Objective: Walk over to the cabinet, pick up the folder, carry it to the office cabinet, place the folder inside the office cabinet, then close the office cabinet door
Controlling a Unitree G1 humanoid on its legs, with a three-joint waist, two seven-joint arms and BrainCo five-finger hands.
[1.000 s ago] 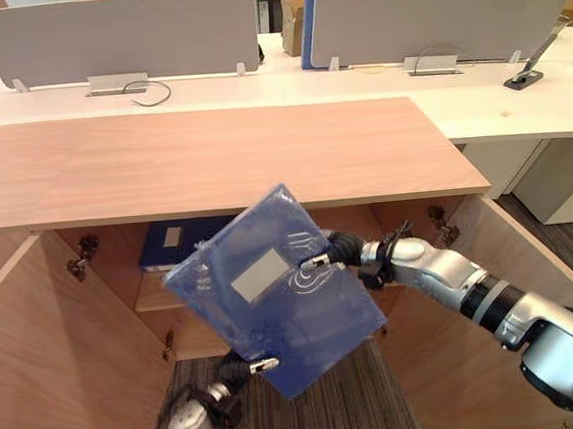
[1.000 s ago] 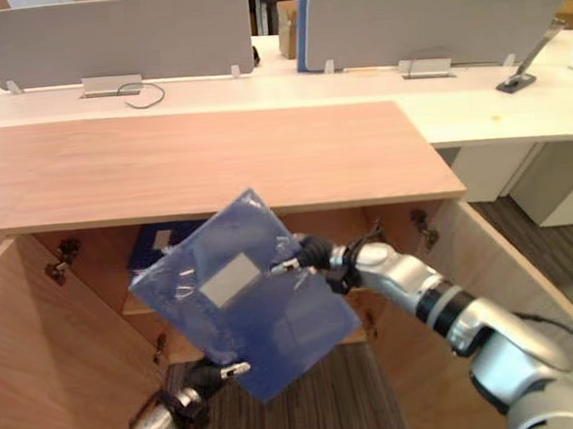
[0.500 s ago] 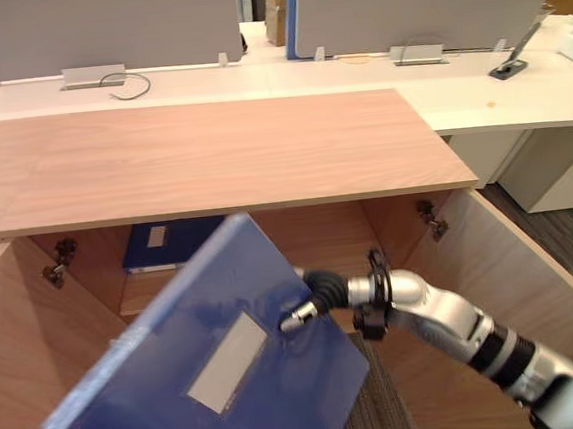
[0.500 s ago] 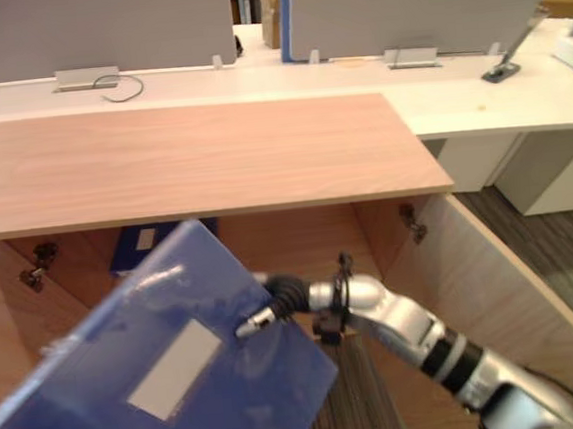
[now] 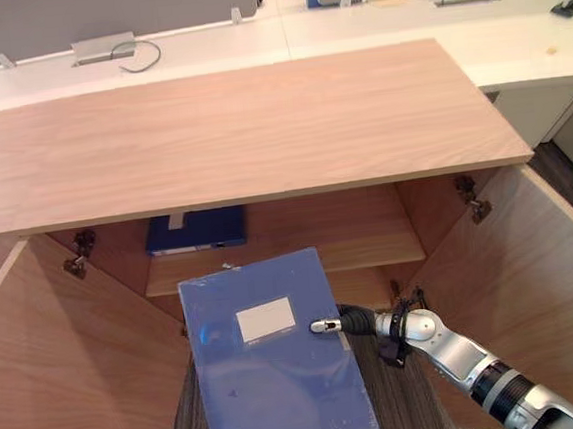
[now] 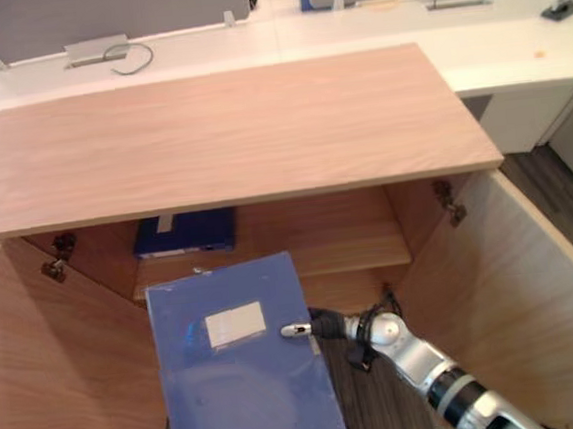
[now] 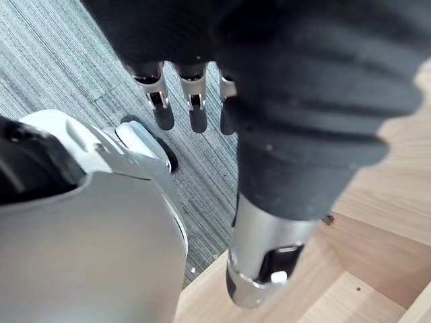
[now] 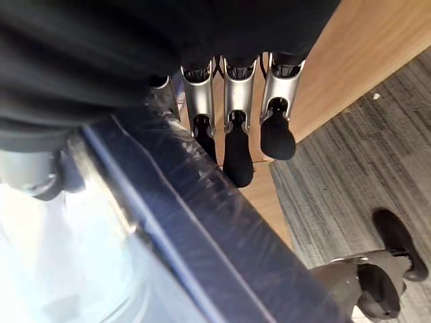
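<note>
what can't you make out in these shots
Blue folder: lower edge cut off by the bottom of both eye views.
Right hand: the part under the folder is hidden by it in the eye views.
Second folder on the shelf: its back is hidden under the cabinet top, eye views.
White label: any print is too small to read, eye views.

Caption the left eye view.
Right hand holds a folder at the open cabinet, a second folder shelved inside.

Bright, even light covers the cabinet top [image 5: 239, 128]; below it the interior is shadowed; the folder [image 5: 276, 376] glints.
</note>
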